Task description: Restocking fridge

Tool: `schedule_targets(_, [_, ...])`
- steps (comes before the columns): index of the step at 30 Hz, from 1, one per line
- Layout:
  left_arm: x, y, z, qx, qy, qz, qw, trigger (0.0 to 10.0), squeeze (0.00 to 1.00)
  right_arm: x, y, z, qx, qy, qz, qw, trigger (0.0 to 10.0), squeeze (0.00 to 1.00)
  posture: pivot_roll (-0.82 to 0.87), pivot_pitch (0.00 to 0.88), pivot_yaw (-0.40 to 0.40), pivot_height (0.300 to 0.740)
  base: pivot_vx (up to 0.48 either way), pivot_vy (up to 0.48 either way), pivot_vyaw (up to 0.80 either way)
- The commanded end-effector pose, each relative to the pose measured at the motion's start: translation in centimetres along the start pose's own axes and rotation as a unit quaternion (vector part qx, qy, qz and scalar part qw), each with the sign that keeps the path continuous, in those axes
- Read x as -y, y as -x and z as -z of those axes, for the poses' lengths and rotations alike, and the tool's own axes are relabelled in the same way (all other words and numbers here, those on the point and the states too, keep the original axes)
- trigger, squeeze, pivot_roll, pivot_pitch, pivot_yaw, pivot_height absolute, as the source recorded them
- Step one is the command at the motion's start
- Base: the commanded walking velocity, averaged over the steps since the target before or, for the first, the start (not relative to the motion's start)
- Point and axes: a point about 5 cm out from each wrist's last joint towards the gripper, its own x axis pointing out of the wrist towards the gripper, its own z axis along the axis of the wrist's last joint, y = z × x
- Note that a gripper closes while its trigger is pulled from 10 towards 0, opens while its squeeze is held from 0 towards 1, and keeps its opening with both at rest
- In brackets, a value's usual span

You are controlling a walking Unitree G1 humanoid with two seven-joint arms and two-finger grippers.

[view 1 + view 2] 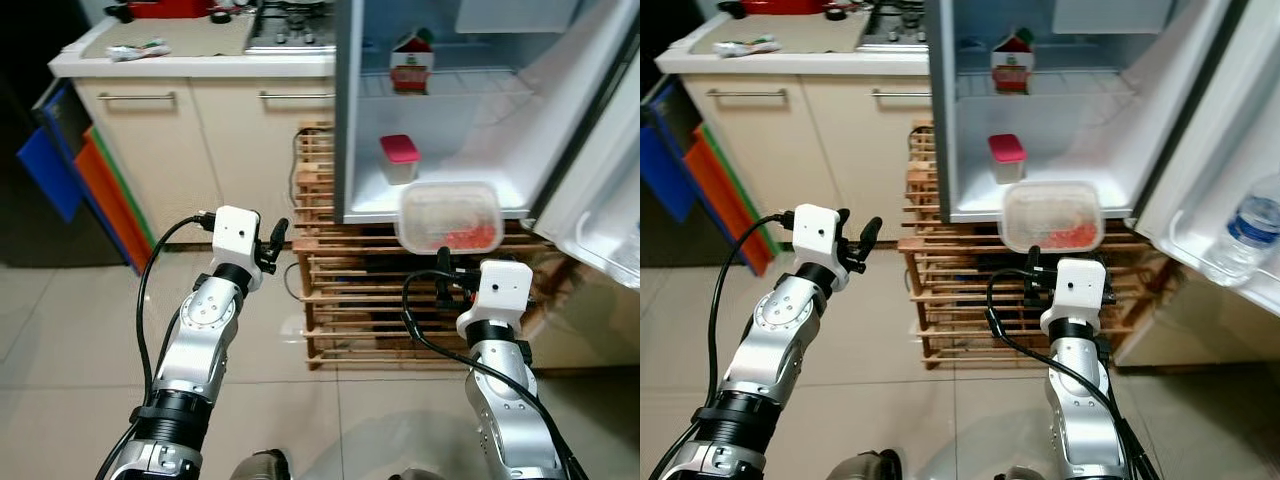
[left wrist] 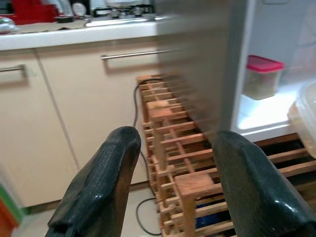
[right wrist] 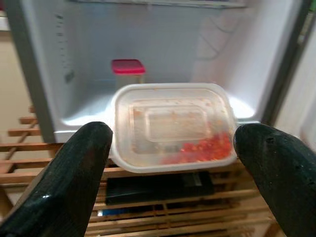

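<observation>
A clear plastic container (image 1: 449,215) with red food in one corner hangs at the front lip of the open fridge (image 1: 470,130), its lid towards me. My right gripper (image 3: 170,143) is open and empty just in front of it. In the air to the left of the fridge, in front of the cabinet, my left gripper (image 1: 272,245) is open and empty. A pink-lidded tub (image 1: 399,158) stands on the fridge floor behind the container. On the wire shelf above it is a red and white carton (image 1: 411,62).
The fridge stands on a wooden slatted rack (image 1: 340,300) with a cable across it. Its open door (image 1: 1230,200) at the right carries a water bottle (image 1: 1245,228). Cream cabinets (image 1: 180,150) under a counter with a hob are on the left, with blue and orange boards (image 1: 70,170) beside them.
</observation>
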Motion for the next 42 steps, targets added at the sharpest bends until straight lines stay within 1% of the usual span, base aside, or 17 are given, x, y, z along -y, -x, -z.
schedule_targets(1, [0.3,-0.4,-0.4,0.003,-0.008,0.01,1.0,10.0,0.0,0.0,0.0,-0.1,0.007,0.007,0.004,1.0,10.0,0.0,-0.17,0.003,0.064,0.74,0.0,0.0,0.0])
schedule_targets(7, [0.4,-0.7,-0.5,0.006,-0.015,0.017,1.0,10.0,0.0,0.3,-0.1,-0.1,0.009,0.013,0.011,1.0,10.0,0.0,-0.17,0.0,0.063,0.74,0.0,0.0,0.0])
schedule_targets(10, [0.4,-0.9,-0.5,0.005,-0.014,0.017,1.0,10.0,0.0,0.4,-0.2,-0.1,0.006,0.013,0.011,1.0,10.0,0.0,-0.17,0.0,0.06,0.74,0.0,0.0,0.0])
schedule_targets(11, [0.3,-1.0,-0.5,0.004,-0.011,0.016,1.0,10.0,0.0,0.4,-0.2,0.1,-0.003,0.009,0.011,1.0,10.0,0.0,-0.17,0.0,0.059,0.74,0.0,0.0,0.0])
schedule_targets(19, [0.4,-1.2,-0.4,0.004,-0.01,0.017,1.0,10.0,0.0,0.5,-0.4,0.2,-0.01,0.009,0.01,1.0,10.0,0.0,-0.17,0.0,0.055,0.707,0.0,0.0,0.46])
schedule_targets(27, [0.5,-1.6,-0.4,0.004,-0.007,0.019,1.0,10.0,0.0,0.3,-0.1,0.5,-0.014,0.016,0.006,1.0,10.0,0.0,-0.18,0.0,0.056,0.677,0.0,0.0,0.35])
schedule_targets(29, [0.5,-1.7,-0.4,0.004,-0.009,0.022,1.0,10.0,0.0,0.3,0.0,0.8,-0.023,0.015,0.008,1.0,10.0,0.0,-0.18,0.0,0.06,0.659,0.0,0.0,0.4])
schedule_targets(30, [0.5,-1.7,-0.4,0.004,-0.009,0.022,1.0,10.0,0.0,0.3,0.0,0.8,-0.023,0.015,0.008,1.0,10.0,0.0,-0.18,0.0,0.06,0.659,0.0,0.0,0.4])
schedule_targets(36, [0.5,-1.8,-0.4,0.003,-0.01,0.023,1.0,10.0,0.0,0.3,0.0,0.8,-0.024,0.013,0.008,1.0,10.0,0.0,-0.18,0.0,0.062,0.637,0.0,0.0,0.0])
schedule_targets(37, [0.6,-1.9,-0.4,0.001,-0.01,0.026,1.0,10.0,0.0,0.3,0.1,0.9,-0.025,0.014,0.009,1.0,10.0,0.0,-0.18,0.0,0.062,0.628,0.0,0.0,0.0])
schedule_targets(39, [0.7,-2.0,-0.3,0.0,-0.008,0.026,1.0,10.0,0.0,0.3,0.2,0.8,-0.018,0.02,0.008,1.0,10.0,0.0,-0.18,0.0,0.062,0.623,0.0,0.0,0.0])
schedule_targets(40, [0.7,-2.0,-0.3,0.0,-0.007,0.028,1.0,10.0,0.0,0.3,0.4,0.6,-0.006,0.027,0.006,1.0,10.0,0.0,-0.19,0.002,0.062,0.619,0.0,0.0,0.0])
schedule_targets(42, [0.8,-2.1,-0.3,0.0,-0.006,0.029,1.0,10.0,0.0,0.3,0.6,0.6,-0.003,0.028,0.004,1.0,10.0,0.0,-0.19,0.004,0.062,0.619,0.0,0.0,0.0])
